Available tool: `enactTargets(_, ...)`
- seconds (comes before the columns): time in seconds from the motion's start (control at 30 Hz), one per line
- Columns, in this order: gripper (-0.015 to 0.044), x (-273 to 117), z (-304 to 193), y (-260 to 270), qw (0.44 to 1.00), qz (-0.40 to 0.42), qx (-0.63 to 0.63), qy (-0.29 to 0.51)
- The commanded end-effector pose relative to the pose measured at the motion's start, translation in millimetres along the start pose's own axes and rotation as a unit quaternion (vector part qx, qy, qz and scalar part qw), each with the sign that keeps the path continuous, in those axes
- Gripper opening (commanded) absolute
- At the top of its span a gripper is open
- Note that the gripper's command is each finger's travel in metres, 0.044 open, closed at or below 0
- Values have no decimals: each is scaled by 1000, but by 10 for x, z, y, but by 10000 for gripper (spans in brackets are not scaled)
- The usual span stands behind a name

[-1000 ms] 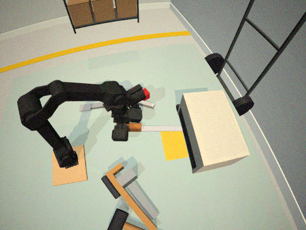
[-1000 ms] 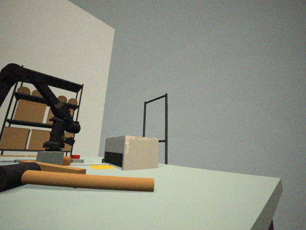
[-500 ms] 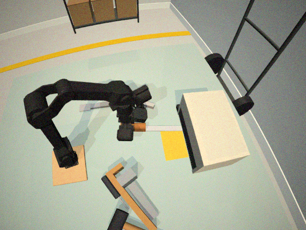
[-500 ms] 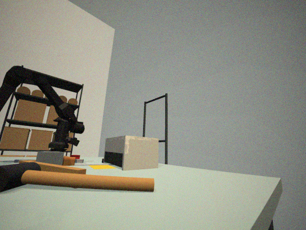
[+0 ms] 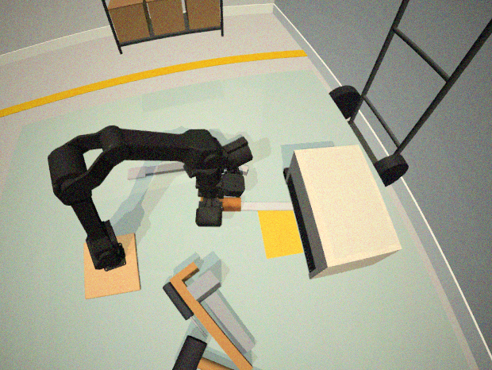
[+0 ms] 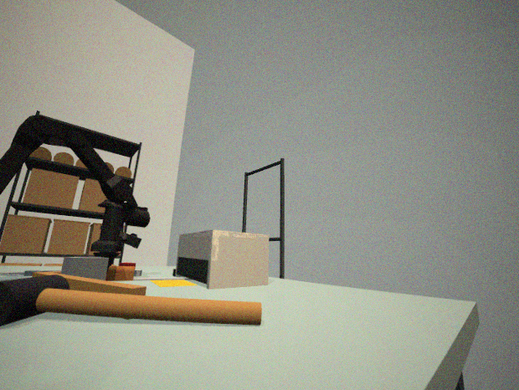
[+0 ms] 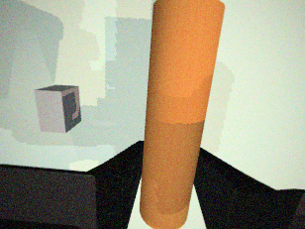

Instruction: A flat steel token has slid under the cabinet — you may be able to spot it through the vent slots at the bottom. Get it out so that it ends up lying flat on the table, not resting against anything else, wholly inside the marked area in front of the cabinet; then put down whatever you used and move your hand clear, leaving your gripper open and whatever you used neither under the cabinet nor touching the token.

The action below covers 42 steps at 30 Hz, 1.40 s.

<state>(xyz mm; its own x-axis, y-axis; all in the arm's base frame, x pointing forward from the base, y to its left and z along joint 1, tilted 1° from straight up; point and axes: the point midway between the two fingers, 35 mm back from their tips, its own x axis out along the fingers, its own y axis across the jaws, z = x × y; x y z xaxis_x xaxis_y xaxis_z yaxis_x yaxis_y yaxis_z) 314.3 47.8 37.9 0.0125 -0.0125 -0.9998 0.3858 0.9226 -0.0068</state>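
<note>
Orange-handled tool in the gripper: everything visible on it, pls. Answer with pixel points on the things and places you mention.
The orange-handled tool point(image 5: 232, 204) point(image 6: 122, 272) point(image 7: 178, 98) has a smooth, round handle and a long, flat, pale strip, perhaps metal. The gripper point(image 5: 209, 203) point(image 7: 166, 149) is shut on the handle. The strip runs past the yellow area's edge to the cabinet's point(image 5: 346, 206) point(image 6: 238, 259) slotted front; its far end is hidden.
</note>
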Motion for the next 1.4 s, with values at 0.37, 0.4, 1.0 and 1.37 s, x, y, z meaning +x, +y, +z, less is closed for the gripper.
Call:
enactTargets(0.37, 0, -8, 203, 7, 1000, 1, -1, -3)
enactTargets(0.4, 0, -8, 215, 8, 1000, 1, -1, -3)
enactTargets(1.0, 0, -12, 418, 16, 1000, 1, -1, -4)
enactTargets(1.37, 0, -15, 536, 20, 1000, 1, -1, -4)
